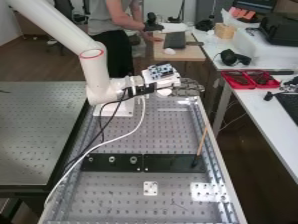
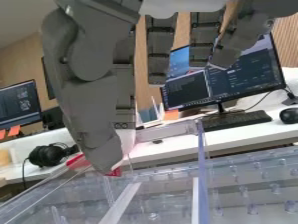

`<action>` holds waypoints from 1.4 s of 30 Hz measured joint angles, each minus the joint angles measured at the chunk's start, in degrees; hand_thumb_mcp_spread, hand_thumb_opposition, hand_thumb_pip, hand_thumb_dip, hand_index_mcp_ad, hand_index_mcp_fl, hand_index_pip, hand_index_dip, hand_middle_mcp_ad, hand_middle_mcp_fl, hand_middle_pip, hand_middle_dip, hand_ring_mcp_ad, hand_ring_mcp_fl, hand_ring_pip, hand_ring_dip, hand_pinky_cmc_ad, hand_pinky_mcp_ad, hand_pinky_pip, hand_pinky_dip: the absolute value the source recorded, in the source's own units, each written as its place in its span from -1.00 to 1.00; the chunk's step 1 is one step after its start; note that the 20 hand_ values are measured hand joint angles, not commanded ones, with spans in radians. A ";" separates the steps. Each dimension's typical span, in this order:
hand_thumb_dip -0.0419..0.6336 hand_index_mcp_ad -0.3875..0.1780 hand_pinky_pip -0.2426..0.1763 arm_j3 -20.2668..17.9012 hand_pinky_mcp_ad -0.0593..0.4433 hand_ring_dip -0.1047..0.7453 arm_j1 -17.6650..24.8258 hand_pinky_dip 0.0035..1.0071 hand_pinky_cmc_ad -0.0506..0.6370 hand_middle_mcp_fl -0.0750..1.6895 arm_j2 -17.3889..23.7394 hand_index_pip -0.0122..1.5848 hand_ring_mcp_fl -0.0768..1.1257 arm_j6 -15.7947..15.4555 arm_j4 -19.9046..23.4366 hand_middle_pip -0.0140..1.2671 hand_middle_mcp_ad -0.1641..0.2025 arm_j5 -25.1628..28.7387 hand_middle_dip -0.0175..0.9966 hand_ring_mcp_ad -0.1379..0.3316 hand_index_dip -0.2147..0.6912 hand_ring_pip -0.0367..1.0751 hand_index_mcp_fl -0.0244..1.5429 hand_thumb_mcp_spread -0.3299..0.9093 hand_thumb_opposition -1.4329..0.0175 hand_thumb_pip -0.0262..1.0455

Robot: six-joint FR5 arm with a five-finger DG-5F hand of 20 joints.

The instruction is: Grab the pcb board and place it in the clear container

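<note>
High view: outstretched fingers (image 1: 189,88)

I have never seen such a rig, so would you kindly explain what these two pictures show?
The machine is a white jointed arm ending in a dark grey robot hand. One picture looks down along the perforated bench from a fixed high camera; the other comes from a camera on the arm's wrist. On the bench are two dark plates, a small white plate and a thin stick. Clear plastic walls, probably the container's, stand near the hand. Its fingers look straight, and I can make out nothing held.
</note>
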 joint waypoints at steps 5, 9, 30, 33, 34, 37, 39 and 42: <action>-0.19 -0.24 -0.09 0.57 -0.17 -0.62 -0.15 -0.63 0.09 -0.66 0.15 0.40 -0.72 -0.56 -1.35 -0.79 0.05 -0.04 -0.60 0.38 -0.07 -0.76 -0.31 0.57 -0.26 -0.27; -0.19 -0.24 -0.09 0.73 -0.17 -0.62 -0.63 -0.63 0.09 -0.66 0.17 0.40 -0.74 -0.66 -2.11 -0.78 0.03 0.15 -0.60 0.38 -0.11 -0.76 -0.38 0.49 -0.22 -0.24; -0.18 -0.21 -0.09 -7.32 -0.17 -0.62 -5.25 -0.63 0.09 -0.72 15.83 0.41 -0.77 -1.97 -3.32 -0.78 0.03 3.06 -0.60 0.38 -0.13 -0.76 -0.47 0.44 -0.15 -0.23; -0.18 -0.21 -0.09 -8.41 -0.17 -0.62 -6.19 -0.63 0.09 -0.72 18.77 0.39 -0.78 -2.25 -4.26 -0.78 0.04 4.34 -0.59 0.36 -0.13 -0.76 -0.47 0.44 -0.15 -0.23; -0.18 -0.21 -0.09 -8.82 -0.17 -0.62 -6.61 -0.63 0.09 -0.72 20.02 0.39 -0.78 -2.47 -4.67 -0.78 0.04 4.93 -0.59 0.36 -0.13 -0.76 -0.47 0.44 -0.15 -0.23; -0.18 -0.21 -0.11 -9.83 -0.17 -0.62 -7.86 -0.63 0.09 -0.72 23.50 0.37 -0.78 -3.31 -5.95 -0.78 0.04 6.71 -0.60 0.36 -0.13 -0.76 -0.47 0.45 -0.15 -0.23; -0.18 -0.21 -0.11 -10.46 -0.17 -0.62 -9.01 -0.63 0.09 -0.73 26.24 0.35 -0.78 -4.17 -7.08 -0.79 0.04 8.21 -0.60 0.36 -0.13 -0.76 -0.47 0.42 -0.15 -0.23; -0.18 -0.21 -0.09 -11.06 -0.17 -0.62 -10.88 -0.63 0.09 -0.72 29.73 0.35 -0.78 -5.36 -8.89 -0.78 0.04 10.23 -0.59 0.36 -0.13 -0.76 -0.47 0.42 -0.16 -0.23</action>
